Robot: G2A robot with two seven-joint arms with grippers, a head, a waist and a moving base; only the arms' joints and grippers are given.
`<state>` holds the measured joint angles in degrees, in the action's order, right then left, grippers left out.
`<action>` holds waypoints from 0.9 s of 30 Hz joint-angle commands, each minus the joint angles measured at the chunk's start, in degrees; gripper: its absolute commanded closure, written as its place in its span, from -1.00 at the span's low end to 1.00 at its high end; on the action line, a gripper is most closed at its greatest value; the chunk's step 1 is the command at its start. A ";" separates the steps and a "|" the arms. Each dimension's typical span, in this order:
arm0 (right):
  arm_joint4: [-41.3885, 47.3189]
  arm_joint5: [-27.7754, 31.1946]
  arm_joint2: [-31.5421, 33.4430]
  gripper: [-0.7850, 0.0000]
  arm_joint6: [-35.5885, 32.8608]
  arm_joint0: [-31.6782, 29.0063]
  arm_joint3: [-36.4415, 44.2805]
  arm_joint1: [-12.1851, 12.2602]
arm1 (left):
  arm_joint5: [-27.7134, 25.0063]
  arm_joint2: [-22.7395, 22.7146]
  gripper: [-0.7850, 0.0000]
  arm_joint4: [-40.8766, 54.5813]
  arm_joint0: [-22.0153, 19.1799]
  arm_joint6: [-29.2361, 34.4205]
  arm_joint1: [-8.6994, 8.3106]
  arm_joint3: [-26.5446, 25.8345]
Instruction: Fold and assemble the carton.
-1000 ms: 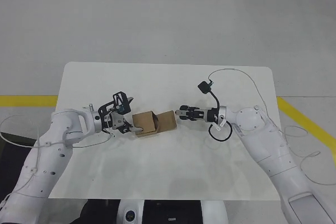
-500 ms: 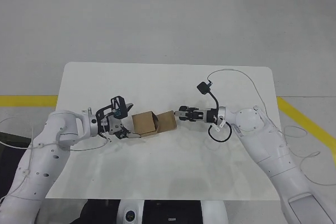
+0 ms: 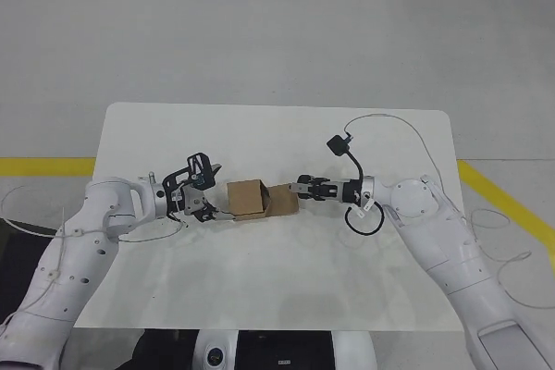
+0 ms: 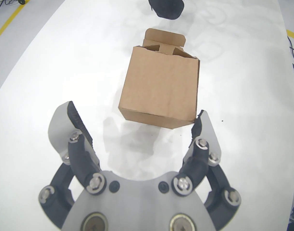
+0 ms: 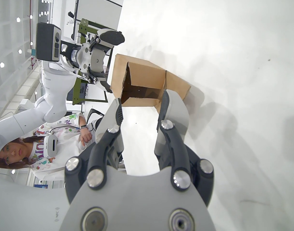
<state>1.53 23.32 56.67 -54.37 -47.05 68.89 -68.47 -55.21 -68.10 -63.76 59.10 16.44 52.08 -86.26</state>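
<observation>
Both open at carton [image 3: 248, 197] ends: left gripper [image 4: 135, 111] wide, right gripper [image 5: 142, 98] narrower.

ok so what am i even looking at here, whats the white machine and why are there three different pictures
It is a robot with two white arms, working at a white table. One picture looks down from a camera above the arms. The other two come from a camera on each wrist, so that arm's own metal fingers show up close. Each arm ends in a gripper, a two-fingered clamp. On the table a brown cardboard carton lies on its side, one end open with a flap sticking out. The left gripper is open at the closed end, one fingertip at a corner. The right gripper is open at the open end. Neither holds anything.
</observation>
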 commanded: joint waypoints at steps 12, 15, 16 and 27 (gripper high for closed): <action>-2.41 -1.84 2.58 0.22 0.71 -3.45 3.53 1.20 | -2.55 4.04 -1.00 -2.92 -4.40 -2.02 0.91 1.59; -3.27 -2.45 4.13 0.20 0.66 -4.94 5.69 1.80 | -2.80 3.16 -1.00 -2.88 -3.80 -3.79 0.69 1.68; -3.63 -2.81 4.65 0.19 0.69 -5.47 6.43 2.00 | -2.80 2.83 -1.00 -2.86 -3.52 -4.06 0.57 1.68; -2.40 -4.20 5.72 0.20 -0.62 -6.73 6.34 2.55 | -1.18 3.68 -1.00 -8.76 -1.75 -6.83 0.28 0.91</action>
<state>-1.42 18.97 62.71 -54.67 -54.15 75.91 -65.83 -56.83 -64.85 -71.74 57.41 10.29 52.25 -85.61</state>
